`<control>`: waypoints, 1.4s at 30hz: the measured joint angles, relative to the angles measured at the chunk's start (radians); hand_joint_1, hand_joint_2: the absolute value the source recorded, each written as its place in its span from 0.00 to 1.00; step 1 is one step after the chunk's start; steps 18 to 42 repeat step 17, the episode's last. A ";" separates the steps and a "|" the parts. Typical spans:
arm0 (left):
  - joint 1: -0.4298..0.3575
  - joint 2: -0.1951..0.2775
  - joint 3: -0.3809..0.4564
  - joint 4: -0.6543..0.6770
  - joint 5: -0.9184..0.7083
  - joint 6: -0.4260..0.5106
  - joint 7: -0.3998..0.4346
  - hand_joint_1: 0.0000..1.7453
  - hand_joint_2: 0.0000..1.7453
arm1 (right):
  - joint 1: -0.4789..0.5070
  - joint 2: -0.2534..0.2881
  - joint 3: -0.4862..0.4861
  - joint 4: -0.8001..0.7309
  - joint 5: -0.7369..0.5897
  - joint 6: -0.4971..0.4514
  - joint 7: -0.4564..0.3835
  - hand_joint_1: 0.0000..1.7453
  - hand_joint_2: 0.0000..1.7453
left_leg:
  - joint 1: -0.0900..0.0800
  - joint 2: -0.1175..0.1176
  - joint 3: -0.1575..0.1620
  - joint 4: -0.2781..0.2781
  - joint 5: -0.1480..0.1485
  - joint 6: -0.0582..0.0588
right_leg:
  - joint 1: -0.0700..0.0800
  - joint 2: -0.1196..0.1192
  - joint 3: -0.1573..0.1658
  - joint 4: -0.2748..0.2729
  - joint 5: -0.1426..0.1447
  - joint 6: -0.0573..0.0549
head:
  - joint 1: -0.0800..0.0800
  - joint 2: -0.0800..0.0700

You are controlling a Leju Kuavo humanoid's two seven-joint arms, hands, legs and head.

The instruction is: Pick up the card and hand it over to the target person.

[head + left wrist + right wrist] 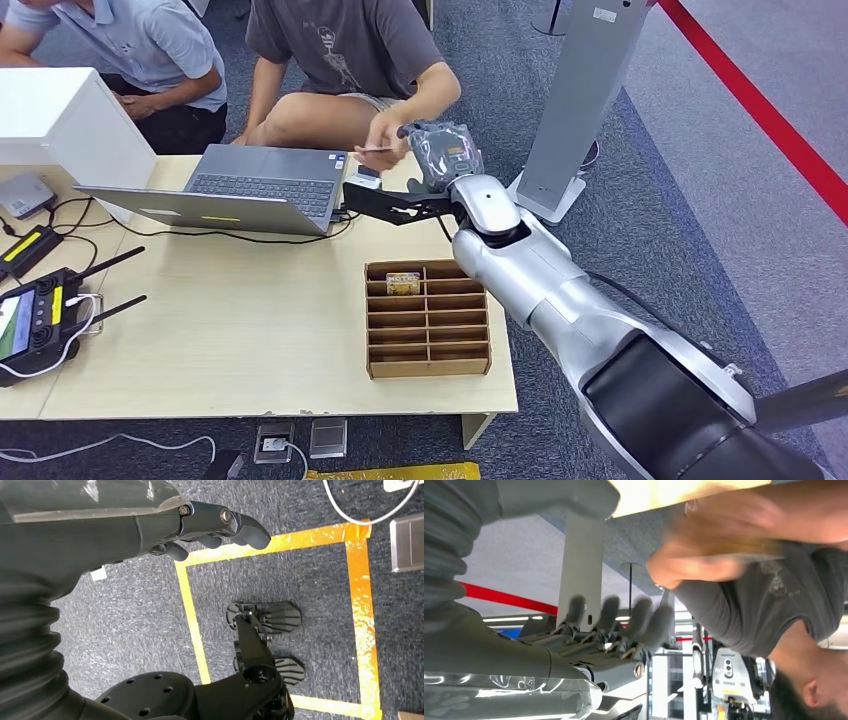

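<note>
Grey fingers of the right hand stand straight and spread, with nothing between them in the right wrist view. Just beyond the fingertips, on the far side from the palm, is the person's hand, which pinches a thin pale sliver that I take for the card. It is held roughly level, and its long axis runs away from the robot's fingertips toward the laptop. So the card lies ahead of the fingers, in the person's grip and not the robot's. Whether the fingertips touch it I cannot tell.

By that reading the handover looks made, and the next move would be to draw the arm back clear of the person's wrist.

Only the head view gives the card's edge clearly. The right wrist view blurs the person's forearm but settles that the fingers are apart.

Far behind the fingers, the left hand hangs over carpet, loosely bent and holding nothing. Below the right forearm on the desk sits a wooden slotted tray.
</note>
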State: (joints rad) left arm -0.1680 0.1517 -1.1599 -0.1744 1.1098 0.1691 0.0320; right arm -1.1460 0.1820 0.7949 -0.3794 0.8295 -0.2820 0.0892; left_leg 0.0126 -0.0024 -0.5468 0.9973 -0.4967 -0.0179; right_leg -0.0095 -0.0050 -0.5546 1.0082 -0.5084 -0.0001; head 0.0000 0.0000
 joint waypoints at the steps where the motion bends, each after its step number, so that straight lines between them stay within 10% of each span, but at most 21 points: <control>1: 0.004 -0.001 0.003 0.000 0.003 0.003 -0.003 0.00 1.00 | 0.006 -0.004 -0.033 -0.014 -0.036 -0.007 -0.022 0.00 1.00 | 0.000 0.000 0.000 0.000 0.000 0.000 | 0.000 0.000 0.000 0.000 0.000 0.000 | 0.000 0.000; 7: 0.038 -0.002 0.024 0.001 0.030 0.017 -0.001 0.00 1.00 | 0.161 -0.056 -0.294 -0.249 -0.527 0.104 -0.143 0.00 1.00 | 0.000 0.000 0.001 0.000 0.000 0.000 | 0.000 0.000 0.001 -0.001 0.000 0.000 | 0.000 0.000; 13: 0.042 -0.006 0.047 -0.003 0.060 0.032 0.027 0.00 1.00 | 0.568 -0.283 -0.301 -0.932 -1.126 0.120 -0.157 0.00 1.00 | 0.001 -0.007 0.002 -0.002 0.001 0.001 | 0.001 -0.007 0.005 -0.005 0.000 0.001 | 0.000 0.000; 17: 0.042 -0.010 0.048 -0.004 0.062 0.038 0.029 0.00 1.00 | 0.838 -0.360 -0.384 -1.264 -1.169 0.074 -0.161 0.00 1.00 | 0.002 -0.012 0.003 -0.003 0.001 0.001 | 0.002 -0.013 0.008 -0.007 -0.002 0.001 | 0.000 0.000; 42: 0.042 -0.010 0.048 -0.004 0.062 0.038 0.029 0.00 1.00 | 0.838 -0.360 -0.384 -1.264 -1.169 0.074 -0.161 0.00 1.00 | 0.002 -0.012 0.003 -0.003 0.001 0.001 | 0.002 -0.013 0.008 -0.007 -0.002 0.001 | 0.000 0.000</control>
